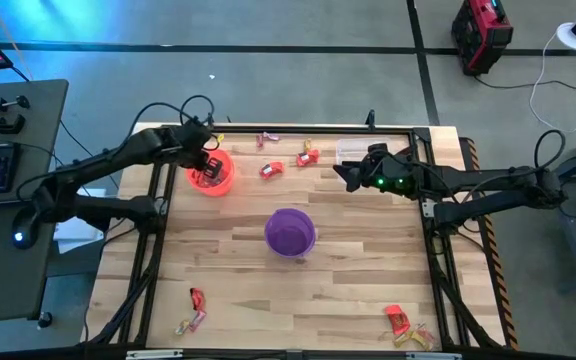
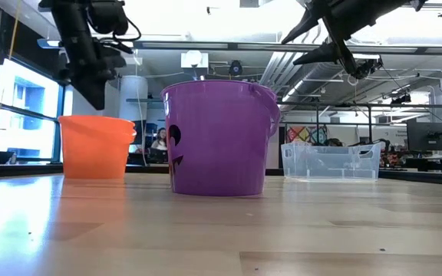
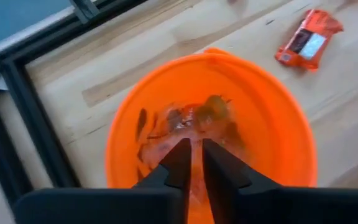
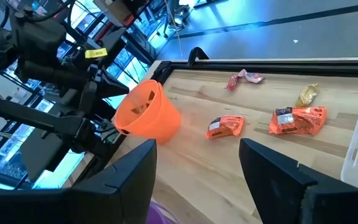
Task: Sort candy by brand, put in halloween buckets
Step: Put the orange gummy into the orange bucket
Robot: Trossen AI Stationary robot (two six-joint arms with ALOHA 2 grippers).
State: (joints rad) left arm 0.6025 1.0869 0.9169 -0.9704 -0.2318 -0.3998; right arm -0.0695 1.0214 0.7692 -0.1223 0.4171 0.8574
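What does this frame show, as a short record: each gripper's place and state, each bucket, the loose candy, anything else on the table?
left gripper: over the orange bucket, fingers nearly together, a narrow gap showing, nothing seen between them
right gripper: open, empty, above the table near the clear tub
orange bucket contents: a few wrappers at the bottom
purple bucket: mid-table, contents not visible
loose candy: orange-red packs near the far edge; more at both near corners
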